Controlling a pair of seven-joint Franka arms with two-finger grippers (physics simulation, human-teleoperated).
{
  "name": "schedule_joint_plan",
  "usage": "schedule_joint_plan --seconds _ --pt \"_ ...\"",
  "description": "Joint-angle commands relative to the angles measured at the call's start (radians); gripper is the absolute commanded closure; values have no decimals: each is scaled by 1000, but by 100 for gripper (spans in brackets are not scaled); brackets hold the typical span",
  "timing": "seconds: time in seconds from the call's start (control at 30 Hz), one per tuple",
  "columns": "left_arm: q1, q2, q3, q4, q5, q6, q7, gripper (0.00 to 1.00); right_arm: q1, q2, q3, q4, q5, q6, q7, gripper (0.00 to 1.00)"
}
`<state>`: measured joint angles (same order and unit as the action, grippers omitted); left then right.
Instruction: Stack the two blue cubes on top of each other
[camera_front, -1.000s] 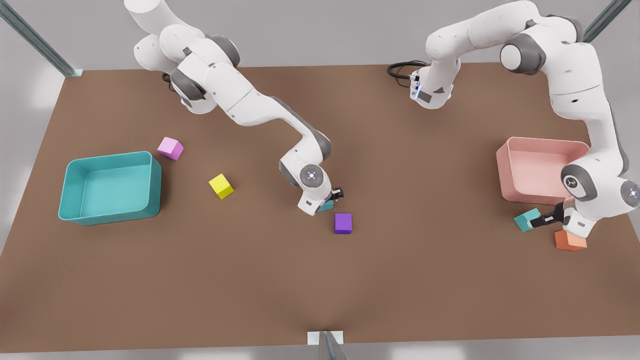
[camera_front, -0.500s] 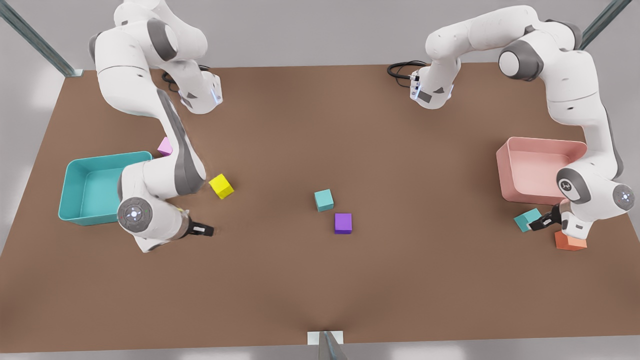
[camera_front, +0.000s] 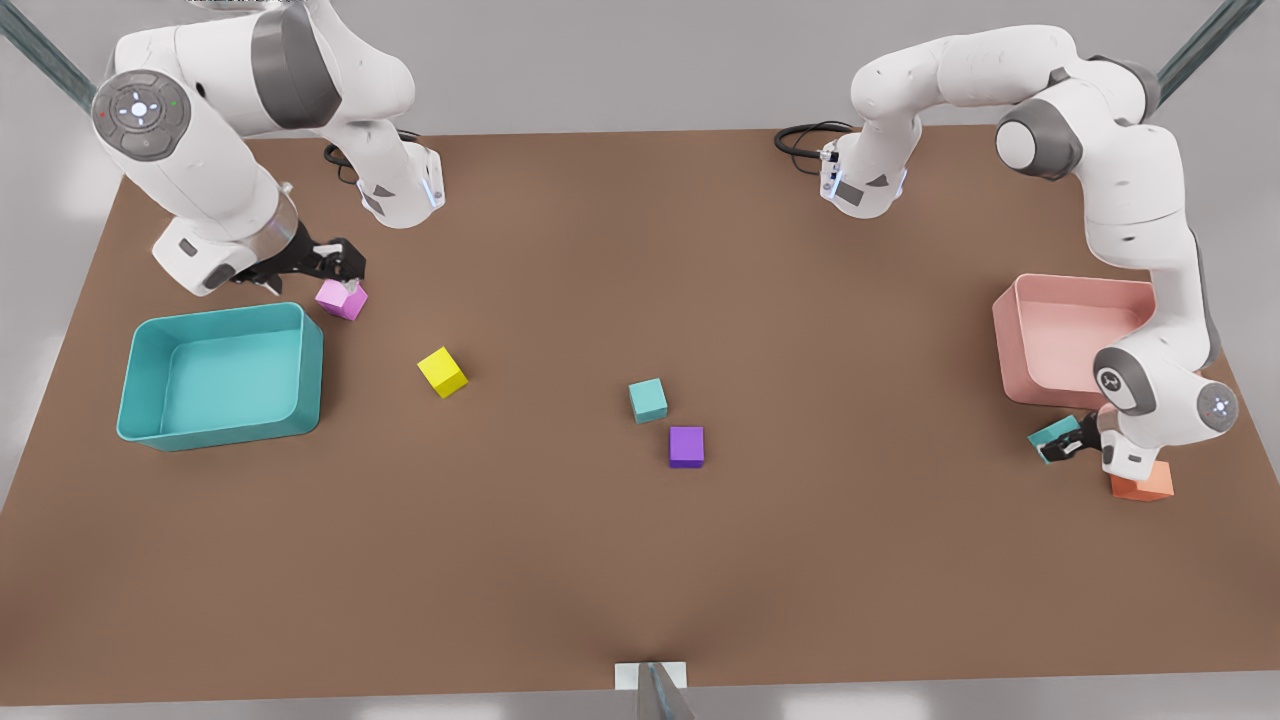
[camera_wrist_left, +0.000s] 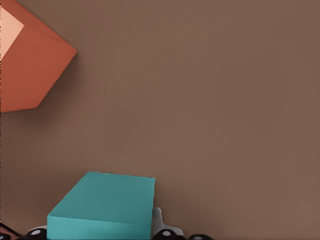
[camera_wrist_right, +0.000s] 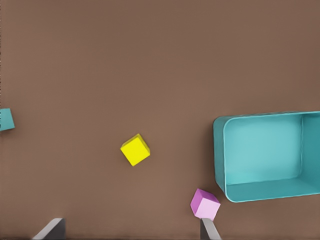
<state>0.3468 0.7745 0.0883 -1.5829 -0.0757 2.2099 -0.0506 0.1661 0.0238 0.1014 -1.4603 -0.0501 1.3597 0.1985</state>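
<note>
Left end effector (camera_front: 1062, 443) sits at the front view's right, roughly 4 o'clock from counter centre, pinching one blue cube (camera_front: 1052, 435) between its fingers; in the left wrist view that same cube (camera_wrist_left: 107, 205) is clamped with finger pads on both flanks, and it still rests on the counter (camera_front: 640, 560). Orange cube (camera_front: 1143, 484) lies just beside the left end effector at its 4 o'clock, partly under the wrist; the left wrist view shows the orange cube (camera_wrist_left: 27, 70) apart from the gripped one. Pink bin (camera_front: 1070, 335) is near, at 12 o'clock from the held cube. Second blue cube (camera_front: 648, 400) rests flat near counter centre, well apart from the first, with the purple cube (camera_front: 686, 446) just beside it at 5 o'clock, not touching. Right end effector (camera_front: 340, 272) hangs at the front view's left, about 10 o'clock from centre, fingers spread, right above the pink cube (camera_front: 342, 299); right wrist view has the two finger tips wide apart with nothing between, pink cube (camera_wrist_right: 205, 204) near one tip. Teal bin (camera_front: 220, 372) sits at 7 o'clock from the pink cube, close by. Yellow cube (camera_front: 442, 371) lies between teal bin and the central blue cube.
</note>
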Motion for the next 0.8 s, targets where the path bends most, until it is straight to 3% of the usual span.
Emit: schedule_joint_plan --seconds 0.0,0.07,0.2,0.27,0.4,0.5,0.67,0.77 --pt "-2 -1 -1 1 -10 1 -44 52 -76 10 1 18 4 -25 -162 0" --pt "-25 -17 -2 1 -12 -1 -46 52 -68 185 0 247 7 -171 -159 0" --pt "-216 -172 -13 18 -12 -160 -41 52 -37 154 9 177 30 -97 -148 0" --pt "-255 -190 -136 29 -10 -164 -69 52 -7 127 6 146 27 -73 -146 0" --pt "-670 -196 -212 30 120 -266 -619 52 32 113 9 132 29 -74 -140 0" --pt "-692 -193 -366 27 119 -269 -885 52 67 79 9 104 29 -86 -64 0" --pt "-698 -149 -392 29 136 -196 -928 52 89 79 9 104 21 -86 -62 0" --pt "-781 -127 -406 30 140 -182 -930 52 102 81 0 101 21 -86 -62 0"
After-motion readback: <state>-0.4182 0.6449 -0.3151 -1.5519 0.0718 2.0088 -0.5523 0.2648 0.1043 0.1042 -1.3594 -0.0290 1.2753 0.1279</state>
